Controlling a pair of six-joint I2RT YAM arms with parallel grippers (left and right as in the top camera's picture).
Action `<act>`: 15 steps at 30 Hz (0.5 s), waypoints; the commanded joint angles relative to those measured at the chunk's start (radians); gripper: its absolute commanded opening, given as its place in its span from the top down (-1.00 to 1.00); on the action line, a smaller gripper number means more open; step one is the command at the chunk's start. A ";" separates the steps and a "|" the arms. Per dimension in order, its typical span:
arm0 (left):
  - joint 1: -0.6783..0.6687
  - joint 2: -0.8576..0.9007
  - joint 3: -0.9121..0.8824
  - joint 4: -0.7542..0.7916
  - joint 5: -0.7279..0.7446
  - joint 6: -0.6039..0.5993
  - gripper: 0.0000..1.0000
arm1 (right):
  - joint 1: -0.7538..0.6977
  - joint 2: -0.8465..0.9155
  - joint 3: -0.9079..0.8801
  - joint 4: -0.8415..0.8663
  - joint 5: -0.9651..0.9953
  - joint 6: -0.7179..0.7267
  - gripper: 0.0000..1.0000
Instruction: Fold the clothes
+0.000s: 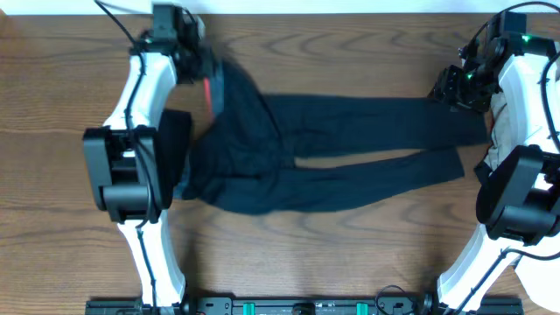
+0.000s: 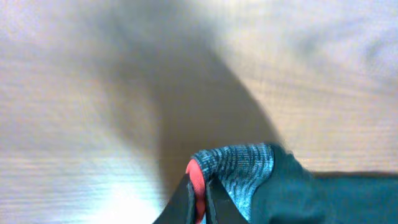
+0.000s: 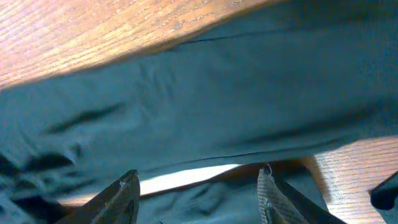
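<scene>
Your tabletop (image 1: 350, 44) carries the black pants (image 1: 350, 131) spread across its middle, waist toward the left arm and both legs running right, laid out ready for folding. The right gripper (image 3: 198, 182) hangs over the leg ends (image 1: 455, 140), jaws wide, gripping nothing. The left gripper (image 2: 200, 198) has its jaws pinched tight on the grey, red-edged waistband (image 2: 239, 165), that corner raised off the wood, probably for carrying over.

The white left arm (image 1: 144, 83) stretches forward from its base. Its left gripper (image 2: 200, 200) has the jaws pressed together, pinching the red-orange waistband edge of the long black fabric pants (image 1: 350, 118). The white right arm (image 1: 525, 74) bends inward at the elbow. Its right gripper (image 3: 198, 194) points down, jaws standing apart.
</scene>
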 commanded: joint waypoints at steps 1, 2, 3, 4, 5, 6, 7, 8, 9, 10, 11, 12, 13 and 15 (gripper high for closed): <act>0.023 -0.039 0.034 0.056 -0.059 -0.036 0.88 | -0.005 0.002 0.014 0.004 0.003 -0.018 -0.18; 0.026 -0.034 0.034 0.072 -0.059 -0.039 0.88 | -0.005 0.002 0.014 0.005 0.003 -0.018 -0.18; 0.030 -0.026 0.034 0.090 -0.064 -0.051 0.88 | -0.005 0.002 0.014 0.005 0.003 -0.018 -0.18; 0.034 -0.020 0.034 0.101 -0.079 -0.070 0.88 | -0.005 0.002 0.014 0.005 0.003 -0.019 -0.18; 0.038 -0.013 0.034 0.106 -0.094 -0.079 0.88 | -0.005 0.002 0.014 0.005 0.003 -0.018 -0.18; 0.042 -0.010 0.034 0.109 -0.104 -0.084 0.88 | -0.005 0.002 0.014 0.005 0.003 -0.018 -0.18; 0.048 -0.007 0.034 0.110 -0.110 -0.085 0.88 | -0.005 0.002 0.014 0.005 0.003 -0.018 -0.18; 0.054 -0.006 0.034 0.108 -0.110 -0.084 0.88 | -0.005 0.002 0.014 0.006 0.003 -0.019 -0.19; 0.059 -0.006 0.034 0.103 -0.110 -0.084 0.88 | -0.005 0.002 0.014 0.006 0.004 -0.019 -0.20; 0.065 -0.006 0.034 0.097 -0.110 -0.085 0.86 | -0.005 0.002 0.014 0.007 0.007 -0.019 -0.21; 0.070 -0.007 0.034 0.090 -0.109 -0.085 0.79 | -0.005 0.002 0.014 0.007 0.011 -0.019 -0.21; 0.076 -0.007 0.034 0.080 -0.109 -0.085 0.53 | -0.005 0.002 0.014 0.008 0.019 -0.019 -0.21; 0.081 -0.007 0.034 0.065 -0.110 -0.084 0.34 | -0.005 0.002 0.013 0.007 0.029 -0.019 -0.21; 0.091 -0.007 0.034 0.029 -0.110 -0.084 -0.01 | -0.004 0.002 0.006 0.006 0.036 -0.019 -0.22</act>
